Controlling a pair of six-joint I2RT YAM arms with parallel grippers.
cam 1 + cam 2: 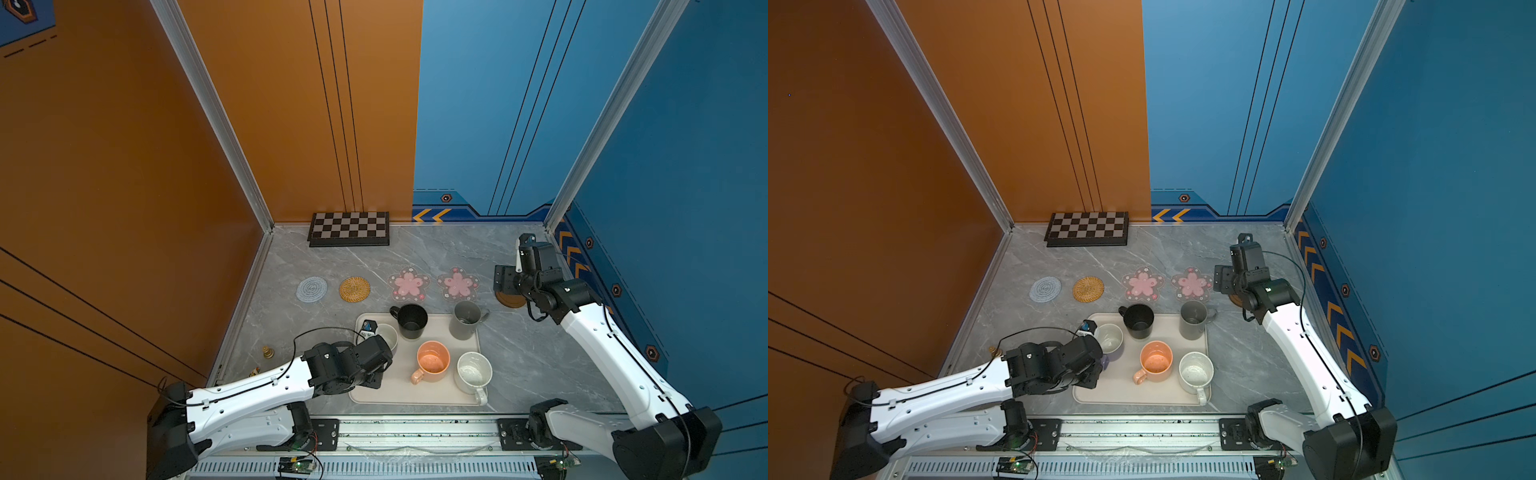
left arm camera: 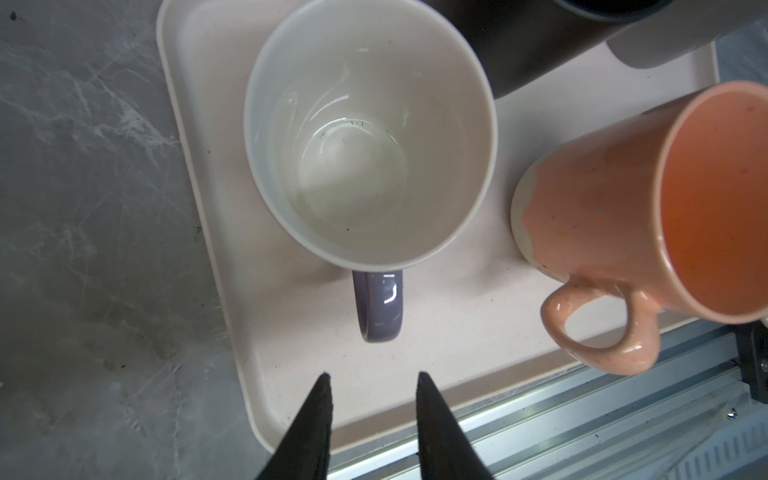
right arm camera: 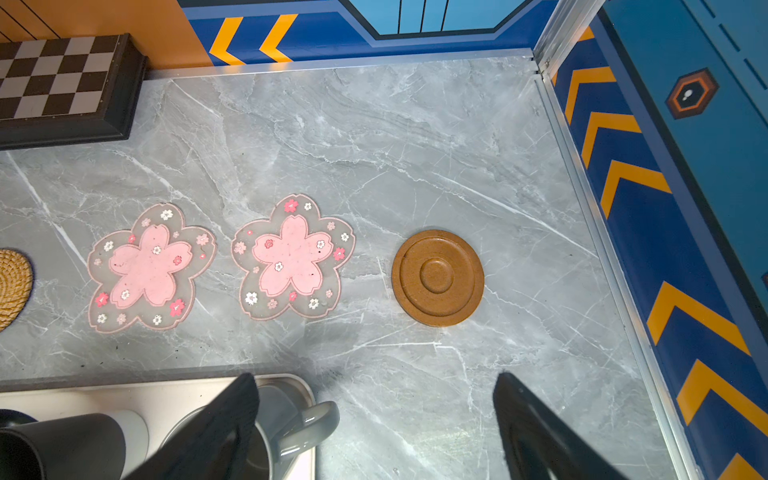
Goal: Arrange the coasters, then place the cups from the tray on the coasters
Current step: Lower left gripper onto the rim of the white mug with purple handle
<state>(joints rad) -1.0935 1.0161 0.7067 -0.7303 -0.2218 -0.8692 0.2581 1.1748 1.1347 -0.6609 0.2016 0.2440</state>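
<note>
Jaws parted and empty: in the left wrist view your left gripper (image 2: 372,376) is hanging just short of the handle (image 2: 378,305) of the lavender mug with the white inside (image 2: 370,133), which is sitting near a corner of the cream-beige rounded tray (image 2: 291,332). You're lining up on that handle, I'd judge: be keeping the tips straddling it and closing on the loop's middle, so the mug isn't swinging on the lift. In the right wrist view your right gripper (image 3: 376,380) is gaping wide, gripping nothing, near the dark-brown wooden round coaster (image 3: 437,277). In both top views the coasters are lying in a row beyond the tray: pale-blue woven round coaster (image 1: 311,289), tan rattan round coaster (image 1: 354,289), two pink flower-shaped coasters (image 1: 409,284) (image 1: 458,283), then the brown one; black mug (image 1: 411,321), tall grey mug (image 1: 465,320) and white speckled mug (image 1: 473,372) are standing on the tray too.
</note>
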